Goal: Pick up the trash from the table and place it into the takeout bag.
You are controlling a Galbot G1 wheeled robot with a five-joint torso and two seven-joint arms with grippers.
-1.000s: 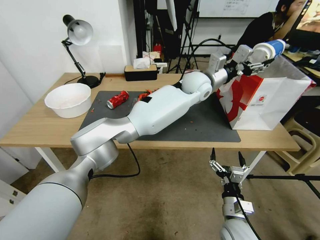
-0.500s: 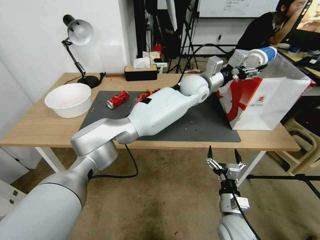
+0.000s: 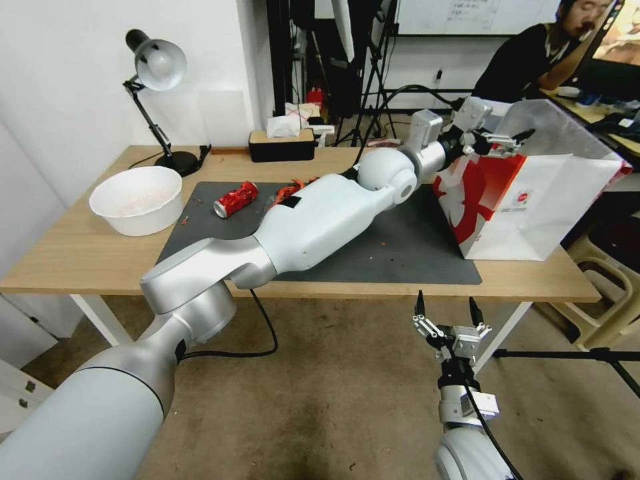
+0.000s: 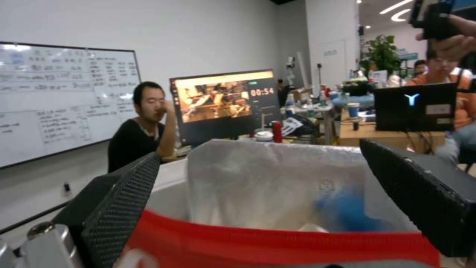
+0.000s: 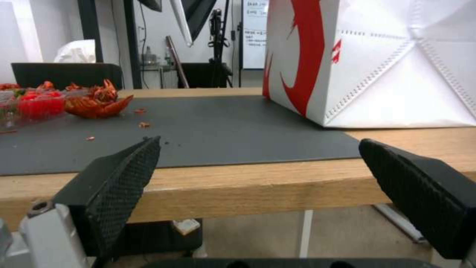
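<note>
Your left gripper point(image 3: 508, 138) hangs over the open mouth of the takeout bag point(image 3: 533, 207), at the far right of the table point(image 3: 80, 257), with its fingers point(image 4: 124, 208) spread wide and nothing between them. From the left wrist you look roughly level over the red rim into the bag's white interior, where a blurred blue shape point(image 4: 347, 212) lies low inside; it looks like the blue-white lidded cup, though the blur keeps you from being sure. Your left arm stretches across the dark grey mat point(image 3: 400, 257) from near left to far right and hides part of the mat's middle.

The bag stands upright on the right end of the mat, its red and white side facing left and its small round logo facing you.

Further left on the mat, the crushed red can point(image 3: 235, 199) lies on its side, well apart from the bag. Just right of it, at the edge of your arm, sit red leftovers point(image 3: 290, 190); in the right wrist view they show as red shell pieces point(image 5: 96, 102) with small crumbs scattered near them.

On the bare wood at the left of the mat sits a white round basin point(image 3: 137, 200), with a desk lamp point(image 3: 157, 100) beyond it and a black tissue box point(image 3: 281, 143) at the far edge.

Your right gripper point(image 3: 448, 313) waits just in front of the near edge of the table, pointing forward, fingers point(image 5: 119, 186) apart and empty.
</note>
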